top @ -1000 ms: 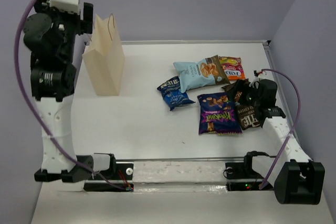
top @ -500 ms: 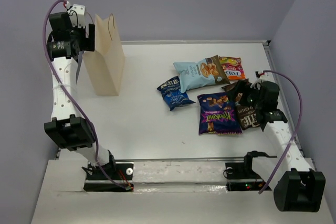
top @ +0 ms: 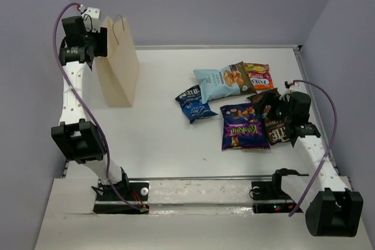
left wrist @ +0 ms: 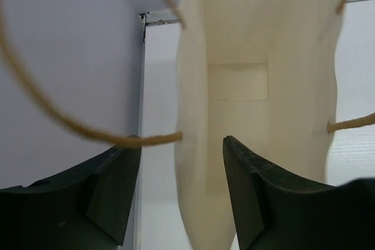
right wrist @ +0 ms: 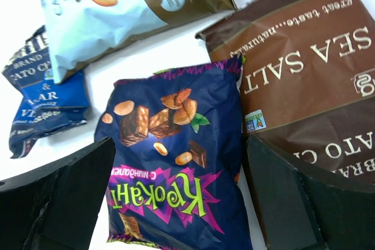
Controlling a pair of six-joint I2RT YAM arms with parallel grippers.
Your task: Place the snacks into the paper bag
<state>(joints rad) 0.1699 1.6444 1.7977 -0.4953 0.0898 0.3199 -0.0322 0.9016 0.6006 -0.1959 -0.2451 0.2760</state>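
Jaws apart, the left gripper [left wrist: 181, 143] straddles the left edge of the paper bag [top: 117, 68], which stands upright at the far left of the white table [top: 158, 144], boxed in by lilac walls [top: 205, 4]. The left arm stretches far along the left wall. At the right, the right gripper [right wrist: 179, 140], spread wide and holding nothing, hangs low over the purple packet [top: 240, 126], with the dark brown chip bag [top: 280, 130] just to its right.

Bright, even overhead light. White table [top: 164, 139] glaring. Shadows faint, soft. Left wrist view: paper bag [left wrist: 258, 57] blurred. Right wrist view sharp.
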